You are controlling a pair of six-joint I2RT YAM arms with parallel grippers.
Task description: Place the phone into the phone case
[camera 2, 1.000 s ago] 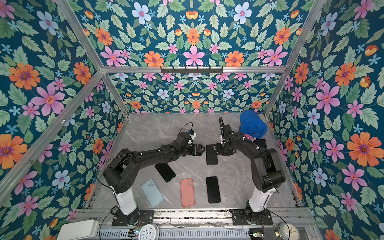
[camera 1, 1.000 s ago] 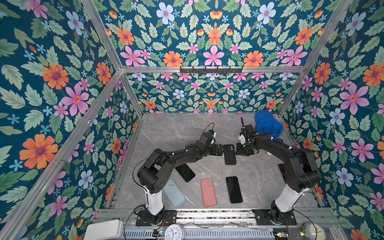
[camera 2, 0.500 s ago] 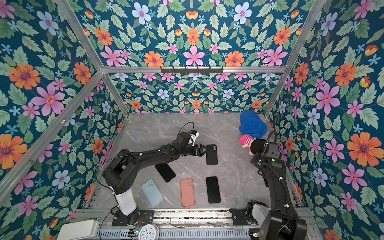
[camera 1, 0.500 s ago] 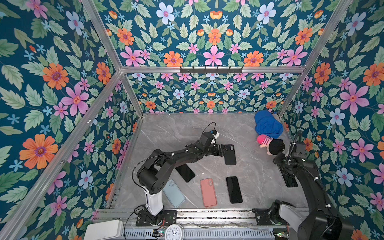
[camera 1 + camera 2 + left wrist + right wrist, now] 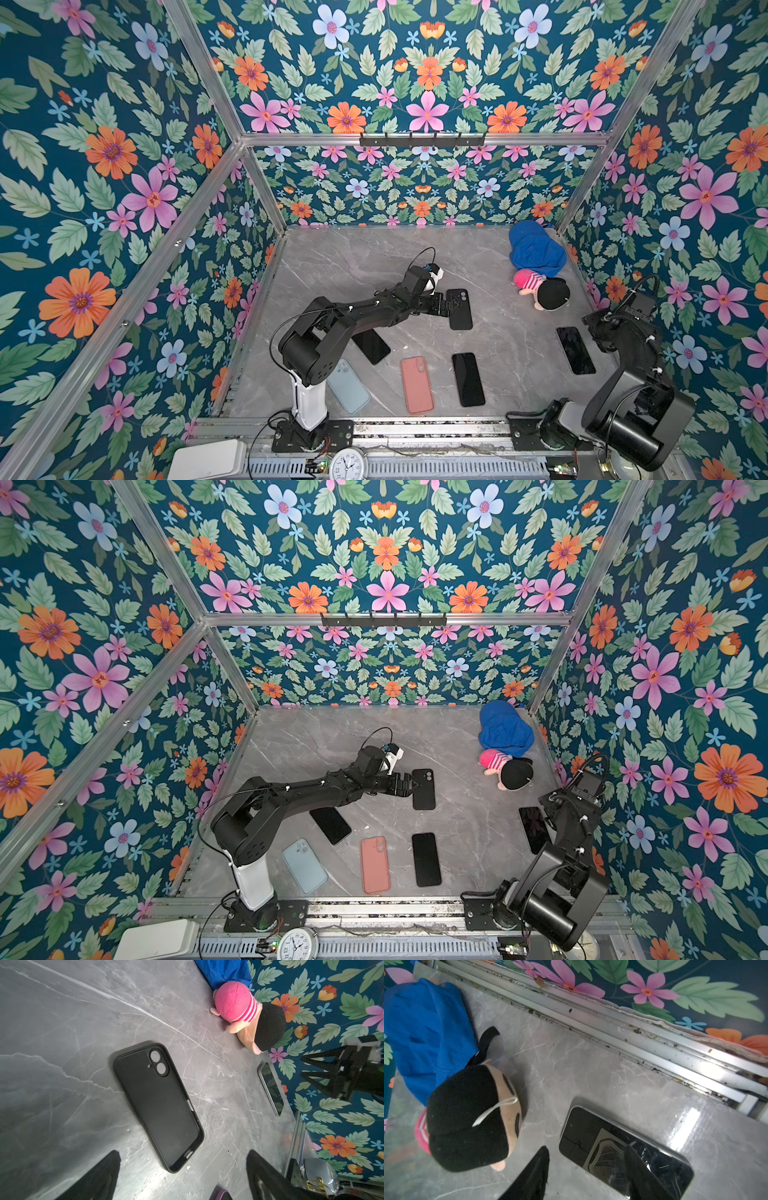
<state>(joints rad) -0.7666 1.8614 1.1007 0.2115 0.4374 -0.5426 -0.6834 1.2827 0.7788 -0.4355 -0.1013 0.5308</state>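
Observation:
A black phone case (image 5: 459, 309) (image 5: 424, 789) lies hollow side up in the middle of the table, camera cutout at its far end. My left gripper (image 5: 445, 305) (image 5: 184, 1154) is open at the case's near left edge, holding nothing. The case (image 5: 158, 1103) reaches between its fingers in the left wrist view. A dark-screened phone (image 5: 575, 349) (image 5: 581, 1126) lies flat by the right wall. My right gripper (image 5: 592, 336) (image 5: 586, 1148) hovers open over the phone's far end, one finger above the screen and the other above bare table.
A doll (image 5: 542, 289) and a blue cloth (image 5: 536, 249) lie at the back right, close to the right gripper. Near the front lie a black phone (image 5: 468, 379), a salmon case (image 5: 417, 384), a light blue one (image 5: 348, 386), and another black phone (image 5: 372, 345) under the left arm.
My right arm has swung from the black case in the middle to the right wall, above the phone there, and its jaws have widened. The left gripper has stayed at the case.

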